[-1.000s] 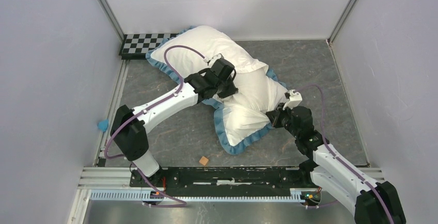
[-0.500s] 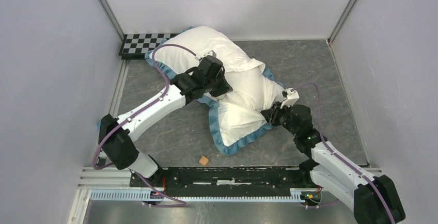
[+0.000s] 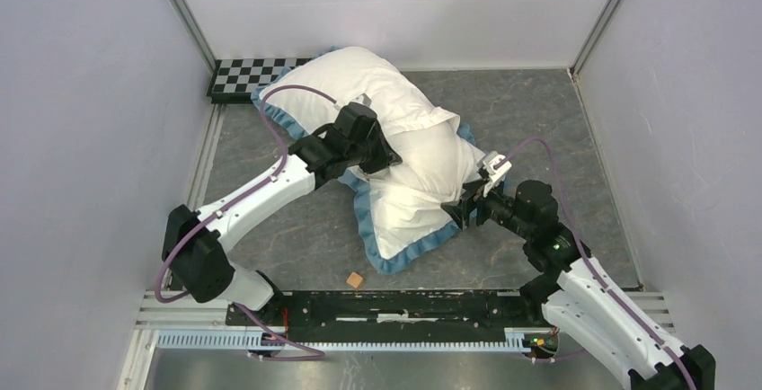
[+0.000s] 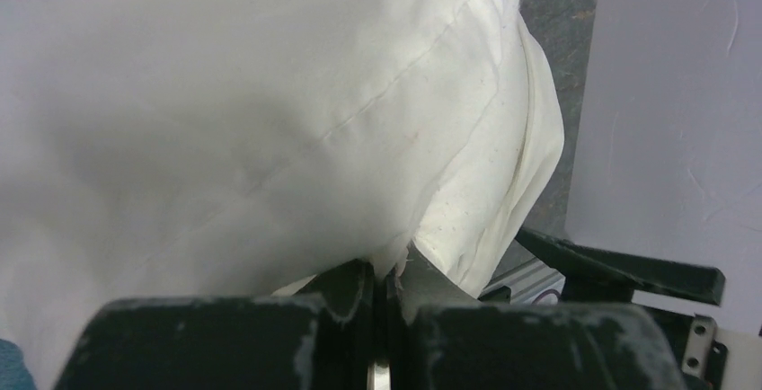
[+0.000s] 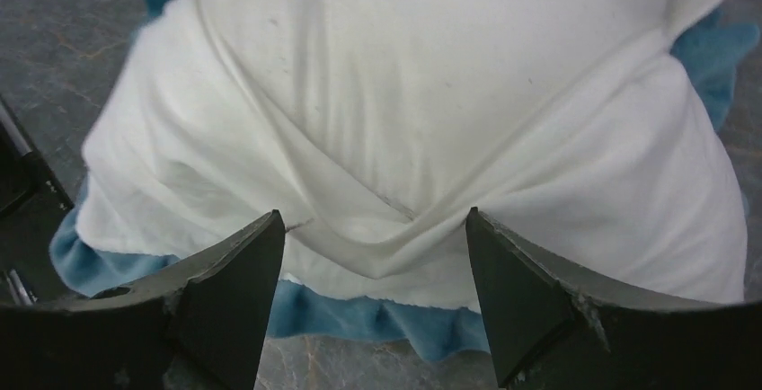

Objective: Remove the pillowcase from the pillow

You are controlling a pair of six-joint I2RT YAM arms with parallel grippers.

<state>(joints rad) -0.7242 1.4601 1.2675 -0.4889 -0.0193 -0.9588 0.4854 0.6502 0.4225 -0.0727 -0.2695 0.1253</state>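
Note:
The pillowcase (image 3: 409, 219) is white with a blue ruffled trim (image 3: 364, 210) and lies crumpled mid-table. The pillow is inside it; I cannot tell which white surface is bare pillow. My left gripper (image 3: 382, 158) rests on the bundle's left middle, shut on a pinch of thin white fabric (image 4: 388, 273). My right gripper (image 3: 463, 210) sits at the near right edge of the pillowcase. Its jaws are open wide (image 5: 373, 219) with nothing clamped; crossed white folds (image 5: 395, 228) and the blue trim (image 5: 377, 314) lie just beyond the fingertips.
A checkerboard (image 3: 247, 75) lies at the back left corner, partly under the bundle. A small brown cube (image 3: 355, 279) sits on the grey tabletop near the front rail (image 3: 404, 305). Grey walls close in on the left, back and right.
The right gripper has opened and let go of the pillowcase edge. The left arm has moved slightly to the left, and the near part of the bundle has shifted a little left with it.

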